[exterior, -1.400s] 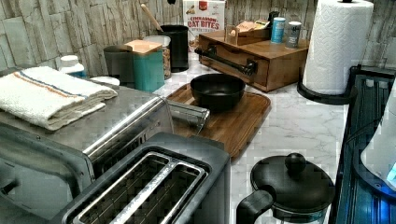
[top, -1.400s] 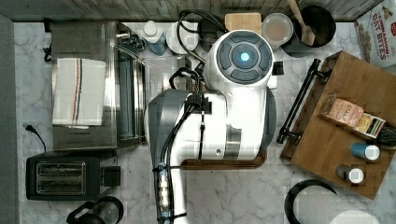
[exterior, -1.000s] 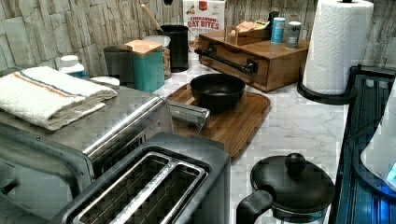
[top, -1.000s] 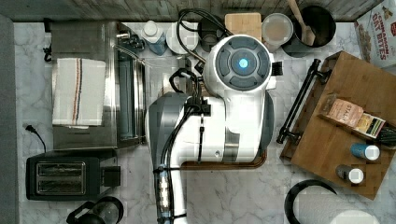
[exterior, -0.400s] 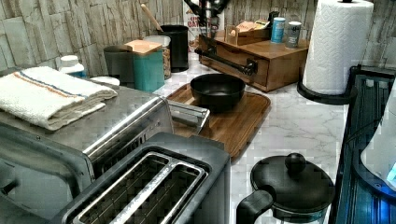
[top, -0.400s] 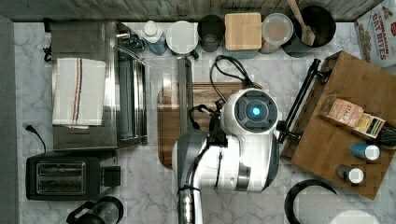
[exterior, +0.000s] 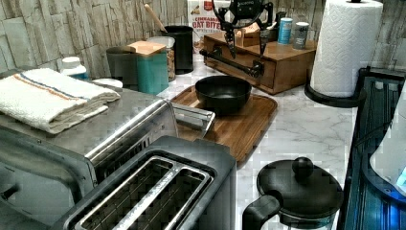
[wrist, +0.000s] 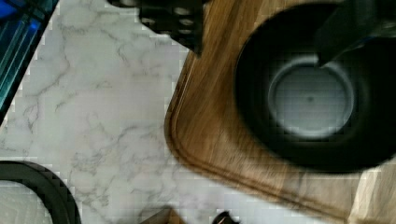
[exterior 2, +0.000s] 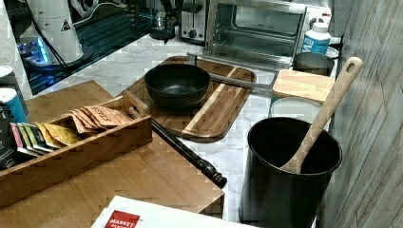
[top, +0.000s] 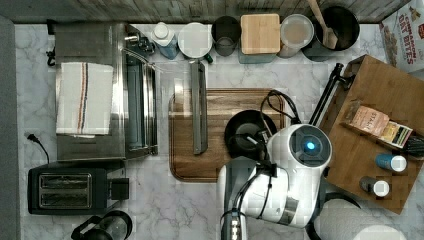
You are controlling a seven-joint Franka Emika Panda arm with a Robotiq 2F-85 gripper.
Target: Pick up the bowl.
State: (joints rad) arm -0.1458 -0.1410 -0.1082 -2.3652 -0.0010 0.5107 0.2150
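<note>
Top view overhead; side views (low) opposed.

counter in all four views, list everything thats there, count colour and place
bowl: 1, glossy black, on the tray
wooden tray: 1, brown, mid counter
toaster oven: 1, steel, door open, the top view's left
towel: 1, white, striped, on the oven
toaster: 1, black, below the oven in the top view
utensil pot: 1, black, holds a wooden spoon
wooden crate: 1, brown, with tea packets and two jars
paper towel roll: 1, white, the left view's right
kettle: 1, black lid, near the toaster
arm: 1, white, over the tray
hand: 1, black, open, above the bowl
</note>
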